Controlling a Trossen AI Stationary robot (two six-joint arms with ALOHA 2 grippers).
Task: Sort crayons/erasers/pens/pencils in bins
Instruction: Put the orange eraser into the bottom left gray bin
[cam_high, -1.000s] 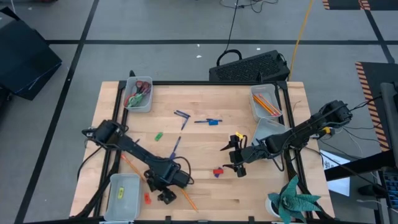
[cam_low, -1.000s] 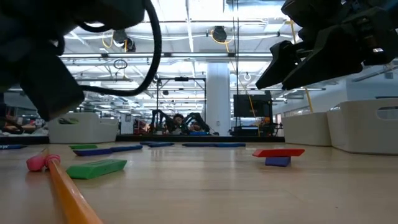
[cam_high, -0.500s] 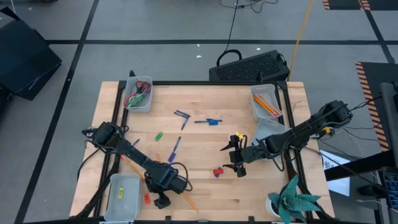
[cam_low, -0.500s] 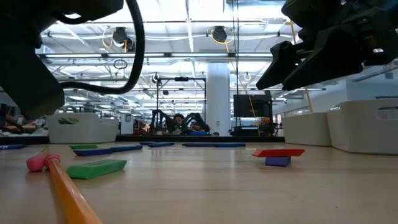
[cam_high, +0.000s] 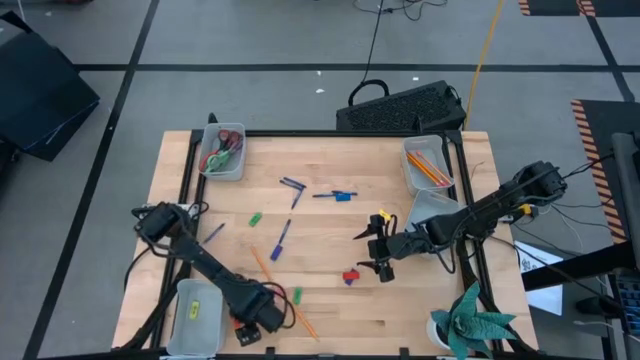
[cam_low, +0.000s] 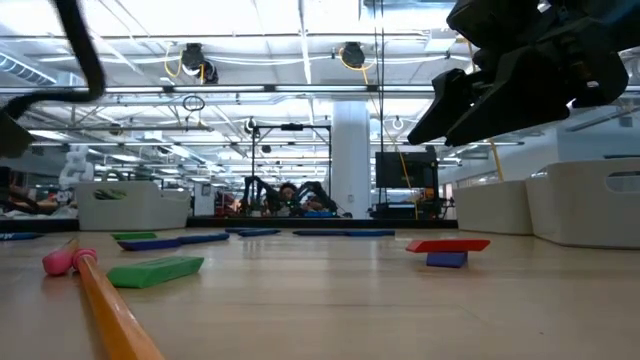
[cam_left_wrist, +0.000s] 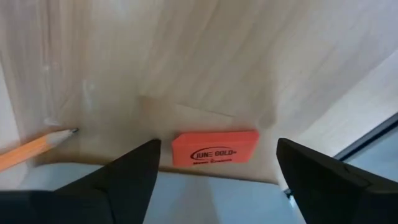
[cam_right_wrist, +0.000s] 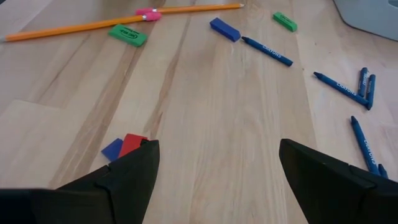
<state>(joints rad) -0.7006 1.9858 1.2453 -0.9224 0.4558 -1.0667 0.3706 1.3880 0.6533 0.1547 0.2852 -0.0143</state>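
An orange eraser (cam_left_wrist: 214, 147) lies flat on the table near the front edge, beside the near-left bin (cam_high: 197, 315). My left gripper (cam_high: 247, 327) hangs over it, open, one finger on each side and clear of it. A pencil tip (cam_left_wrist: 65, 132) points in beside it. My right gripper (cam_high: 380, 262) hovers open at mid-right, above a red eraser (cam_right_wrist: 132, 144) that rests partly on a blue one (cam_low: 447, 260). A long orange pencil (cam_high: 285, 295) and a green eraser (cam_high: 297, 295) lie between the arms. Blue crayons (cam_right_wrist: 267, 51) are scattered mid-table.
A far-left bin (cam_high: 222, 152) holds scissors and crayons. A far-right bin (cam_high: 428, 165) holds orange pencils, with another bin (cam_high: 436, 208) in front of it. A second green eraser (cam_high: 256, 217) lies mid-table. A green potted plant (cam_high: 475, 322) stands at the near right corner.
My left gripper has travelled toward the table's near left corner, from beside the pencil to over the orange eraser by the near-left bin. In the low view its arm has swung out of the picture to the left.
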